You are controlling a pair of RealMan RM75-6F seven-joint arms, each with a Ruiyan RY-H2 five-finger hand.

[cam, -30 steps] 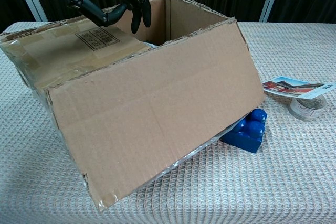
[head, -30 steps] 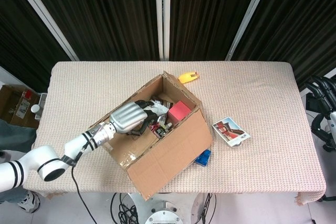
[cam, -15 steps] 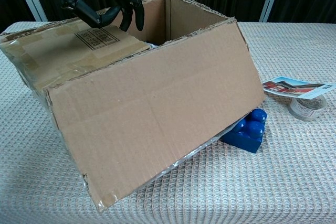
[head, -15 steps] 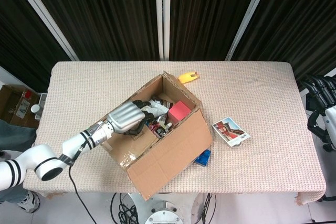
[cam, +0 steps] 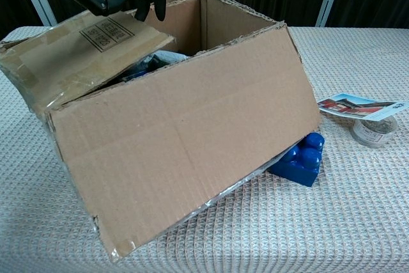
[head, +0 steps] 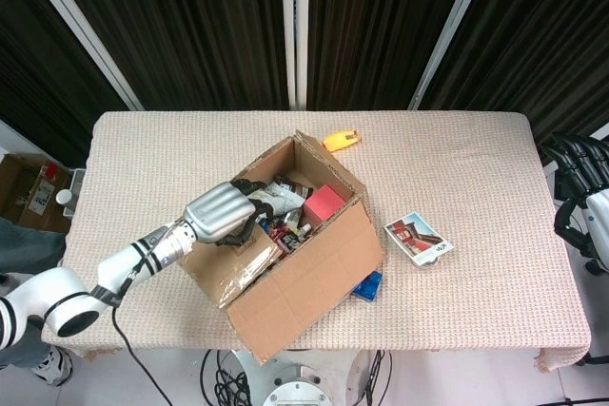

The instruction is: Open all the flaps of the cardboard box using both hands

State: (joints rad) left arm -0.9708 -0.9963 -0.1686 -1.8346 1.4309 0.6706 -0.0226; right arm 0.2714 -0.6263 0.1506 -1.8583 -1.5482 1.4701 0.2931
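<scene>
Left hand (head: 221, 213) over far-left side of cardboard box (cam: 192, 132), fingers curled round free edge of short flap (cam: 89, 43), gripping it; flap slightly raised. Right hand (head: 580, 173) far off at table's edge, well apart from box; open or closed, cannot tell. Box sits mid-table, tilted, one bottom edge propped on blue brick (cam: 300, 158). Card looks stiff yet light, creases easily; likely best gripped at free edge, hinge taped. Box may slide.
</scene>
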